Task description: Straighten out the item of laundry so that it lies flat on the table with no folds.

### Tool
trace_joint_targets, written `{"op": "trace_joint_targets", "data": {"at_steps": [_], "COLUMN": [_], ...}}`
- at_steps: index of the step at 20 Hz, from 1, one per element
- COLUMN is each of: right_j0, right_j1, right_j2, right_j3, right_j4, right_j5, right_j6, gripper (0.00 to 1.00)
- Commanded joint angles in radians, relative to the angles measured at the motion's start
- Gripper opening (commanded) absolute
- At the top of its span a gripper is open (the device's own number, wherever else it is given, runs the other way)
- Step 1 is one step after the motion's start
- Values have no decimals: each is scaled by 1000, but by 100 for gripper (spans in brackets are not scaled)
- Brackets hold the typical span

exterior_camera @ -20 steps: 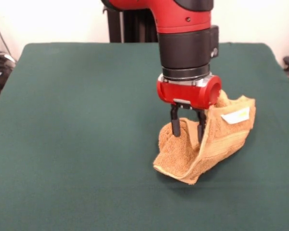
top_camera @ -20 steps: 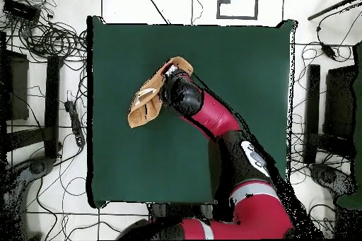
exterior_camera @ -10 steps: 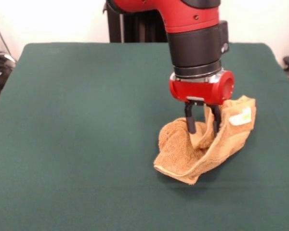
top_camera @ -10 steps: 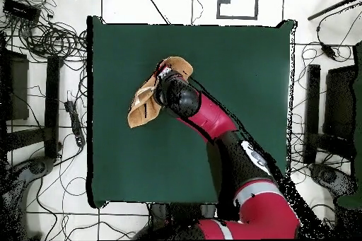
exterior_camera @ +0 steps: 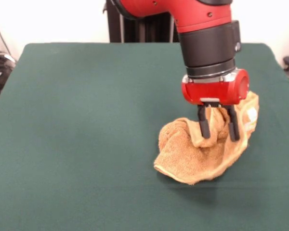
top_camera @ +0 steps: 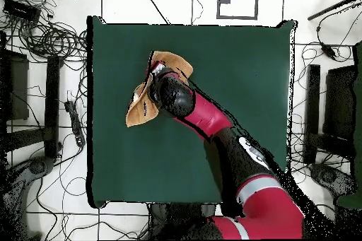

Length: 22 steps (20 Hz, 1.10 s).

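Observation:
The orange-tan towel (exterior_camera: pixel 192 154) lies crumpled on the green table (exterior_camera: pixel 82 125), right of centre in the front view. One part is bunched into a hump on the left; a flap with the white label (exterior_camera: pixel 253 114) stands up on the right. My gripper (exterior_camera: pixel 220 135) points down at a slant into the towel, its two fingers spread apart with a raised fold between them. The finger on the right in the front view presses against the upright flap. In the overhead view the towel (top_camera: pixel 140 108) shows on both sides of the arm's wrist (top_camera: pixel 173 93), which hides the fingers.
The table (top_camera: pixel 240 61) stretches far beyond the towel to the left in the front view. Cables and equipment lie on the floor around it (top_camera: pixel 42 33). The robot's pedestal (exterior_camera: pixel 135 26) stands behind the far edge.
The gripper has moved right in the front view, staying low in the towel. The upright flap with the label has been pushed right and partly turned away.

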Motion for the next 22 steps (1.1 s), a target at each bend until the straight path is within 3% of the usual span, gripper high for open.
{"op": "trace_joint_targets", "data": {"at_steps": [1, 17, 19, 22], "right_j0": [-15, -74, -87, -61], "right_j1": [97, 204, 198, 147], "right_j2": [160, 270, 276, 216], "right_j3": [21, -48, -30, 8], "right_j4": [-97, -266, -277, -211], "right_j5": [-151, -316, -309, -197], "right_j6": [202, 239, 237, 208], "gripper": [100, 100, 100, 100]}}
